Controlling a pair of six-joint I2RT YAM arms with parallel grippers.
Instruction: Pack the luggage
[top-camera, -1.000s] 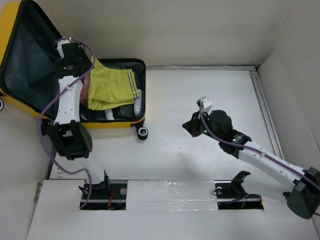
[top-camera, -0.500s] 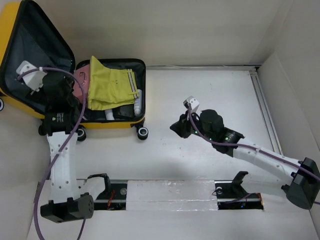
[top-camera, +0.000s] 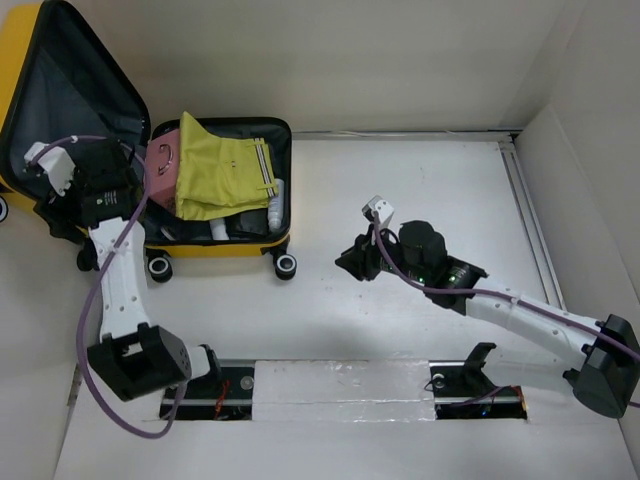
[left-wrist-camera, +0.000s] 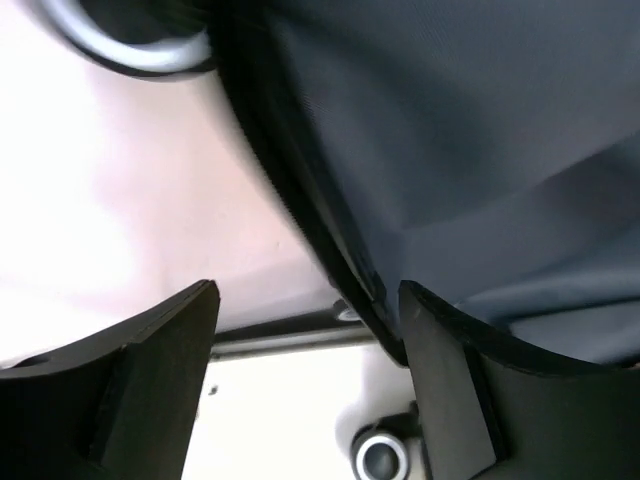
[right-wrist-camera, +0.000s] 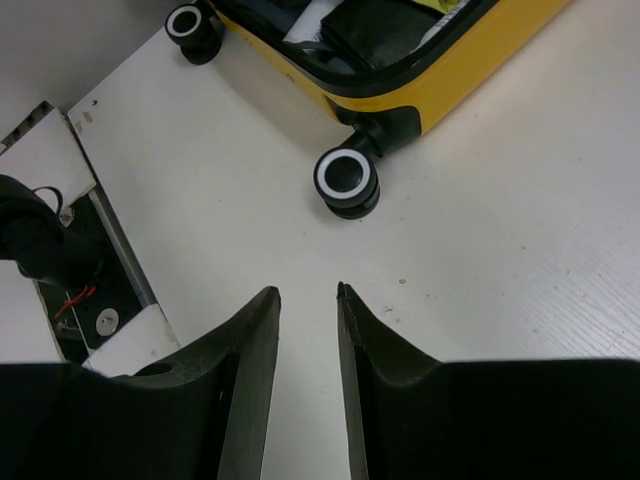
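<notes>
The yellow luggage (top-camera: 215, 247) lies open at the far left, its lid with dark grey lining (top-camera: 60, 100) standing up. A yellow garment (top-camera: 220, 165), a pink item (top-camera: 165, 158) and a white bottle (top-camera: 275, 205) lie in the base. My left gripper (top-camera: 55, 215) is open at the lid's lower edge. In the left wrist view (left-wrist-camera: 308, 300) the lid's black rim (left-wrist-camera: 300, 220) runs between the jaws, close to the right finger. My right gripper (top-camera: 350, 262) is open a little and empty over the table, right of the luggage (right-wrist-camera: 480, 60).
Luggage wheels (top-camera: 286, 265) (top-camera: 158, 268) stick out at the near side; two show in the right wrist view (right-wrist-camera: 345, 180). White walls enclose the table, with a rail (top-camera: 525, 200) along the right. The arm bases sit in slots (top-camera: 470, 385) at the near edge.
My left arm has swung from over the luggage base out to the lid's lower left edge. My right gripper has moved left toward the luggage.
</notes>
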